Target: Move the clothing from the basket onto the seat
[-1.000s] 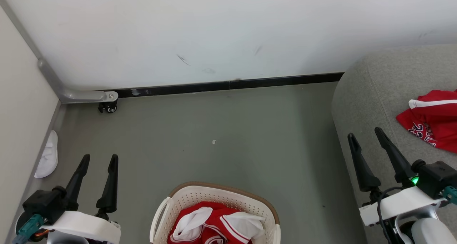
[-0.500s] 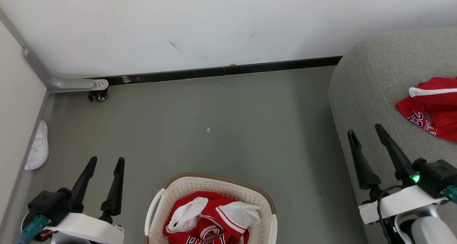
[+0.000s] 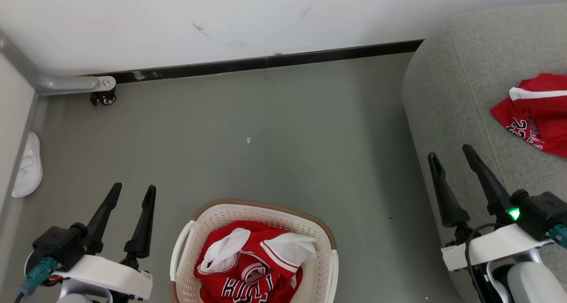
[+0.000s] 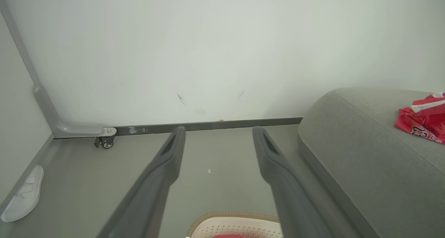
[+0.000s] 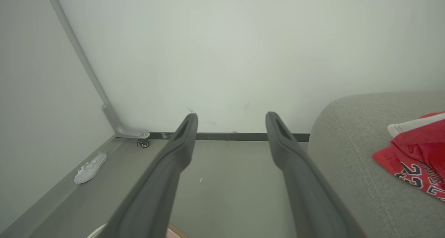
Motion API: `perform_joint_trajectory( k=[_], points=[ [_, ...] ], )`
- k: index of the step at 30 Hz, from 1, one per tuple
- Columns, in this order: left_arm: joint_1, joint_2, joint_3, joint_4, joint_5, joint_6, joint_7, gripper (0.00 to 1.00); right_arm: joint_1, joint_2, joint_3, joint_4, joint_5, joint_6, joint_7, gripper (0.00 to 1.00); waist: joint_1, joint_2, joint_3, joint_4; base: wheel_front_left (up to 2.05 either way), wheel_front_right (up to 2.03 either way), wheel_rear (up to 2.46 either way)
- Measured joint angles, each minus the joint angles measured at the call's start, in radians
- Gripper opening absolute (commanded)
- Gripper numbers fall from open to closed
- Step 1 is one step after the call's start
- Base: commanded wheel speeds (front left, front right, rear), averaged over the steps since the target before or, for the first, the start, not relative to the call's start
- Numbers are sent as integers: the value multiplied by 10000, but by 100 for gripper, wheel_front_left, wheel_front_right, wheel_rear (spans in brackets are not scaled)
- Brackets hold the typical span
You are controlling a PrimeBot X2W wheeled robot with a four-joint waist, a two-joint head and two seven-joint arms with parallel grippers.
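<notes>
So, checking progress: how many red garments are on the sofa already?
1: a red garment on the sofa, at the head view's right edge, cut off there, so more may be hidden. Other red clothes sit heaped in the basket.

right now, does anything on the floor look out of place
A single white slipper lies by itself at the left edge of the floor, and a small white scrap sits mid-floor beyond the basket.
</notes>
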Motion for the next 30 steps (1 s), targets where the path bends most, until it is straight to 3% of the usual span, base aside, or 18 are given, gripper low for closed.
perform_joint_trajectory(
  k=[12, 30],
  points=[
    [-447, 44, -109, 221, 0, -238, 0, 100, -404, 171, 10, -59, -104, 0, 0, 100, 0, 0, 707, -161, 0, 0, 0],
    [-1350, 255, -1058, 997, 199, -729, 299, 100, -1203, 272, 59, -297, -403, 0, 0, 100, 0, 0, 1923, -357, 0, 0, 0]
  ],
)
